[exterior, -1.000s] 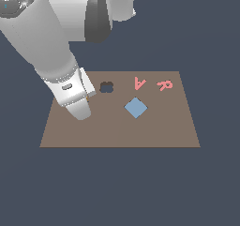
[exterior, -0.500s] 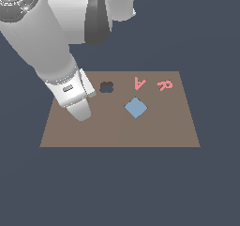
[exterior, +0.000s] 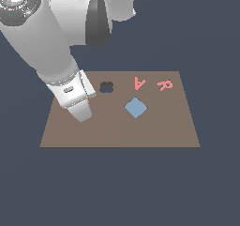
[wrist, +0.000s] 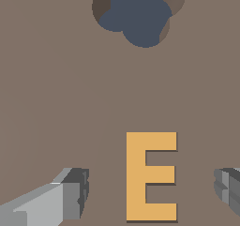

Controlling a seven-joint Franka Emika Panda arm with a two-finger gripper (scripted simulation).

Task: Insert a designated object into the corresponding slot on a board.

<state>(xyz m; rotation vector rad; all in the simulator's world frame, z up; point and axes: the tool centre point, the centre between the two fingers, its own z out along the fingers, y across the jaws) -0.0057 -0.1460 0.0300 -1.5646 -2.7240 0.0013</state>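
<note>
Claw (wrist: 152, 192) spread wide — orange E (wrist: 150, 176) between fingers (untouched).

There is one brown board (exterior: 117, 131), and on it lie two pink letters, an A (exterior: 139, 83) and an R (exterior: 165, 85), plus one orange letter E (wrist: 151, 176). There is also one blue diamond tile (exterior: 135, 107) and one dark rounded hole (exterior: 107, 86)

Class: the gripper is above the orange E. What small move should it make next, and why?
Probably lower straight down and then close. In the wrist view the gripper is open, with one finger on each side of the orange E, which lies flat on the board, ungrasped.
</note>
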